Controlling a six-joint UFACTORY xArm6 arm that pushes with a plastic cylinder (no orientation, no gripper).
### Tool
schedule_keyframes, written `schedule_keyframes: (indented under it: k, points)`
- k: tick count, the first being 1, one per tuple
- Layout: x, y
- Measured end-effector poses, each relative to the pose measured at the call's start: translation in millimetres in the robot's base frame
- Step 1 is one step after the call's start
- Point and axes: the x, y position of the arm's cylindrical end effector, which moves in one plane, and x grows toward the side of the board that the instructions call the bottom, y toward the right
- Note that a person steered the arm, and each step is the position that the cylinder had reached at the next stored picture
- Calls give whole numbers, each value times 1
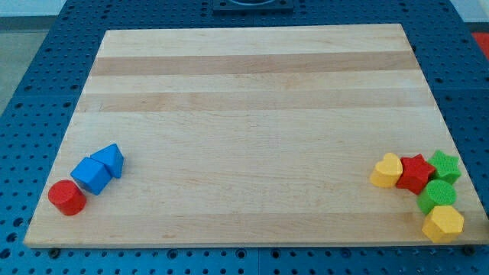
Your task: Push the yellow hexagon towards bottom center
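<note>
My tip does not show, so its state cannot be told. On 1 wooden board: 2 blue blocks, 2 green, 2 red, 2 yellow; the yellow hexagon sits at the bottom-right corner.

Two blue blocks, two red, two yellow, two green

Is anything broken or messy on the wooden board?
Nothing looks broken or spilled. The only oddity: the yellow hexagon sits right at the wooden board's bottom right corner, almost over the edge, touching the green cylinder. My tip is not in view.
</note>
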Motion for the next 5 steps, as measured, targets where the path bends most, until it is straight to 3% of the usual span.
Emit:
schedule_keyframes:
  k: [2,5]
  points:
    - [0,-49]
    - [0,-75]
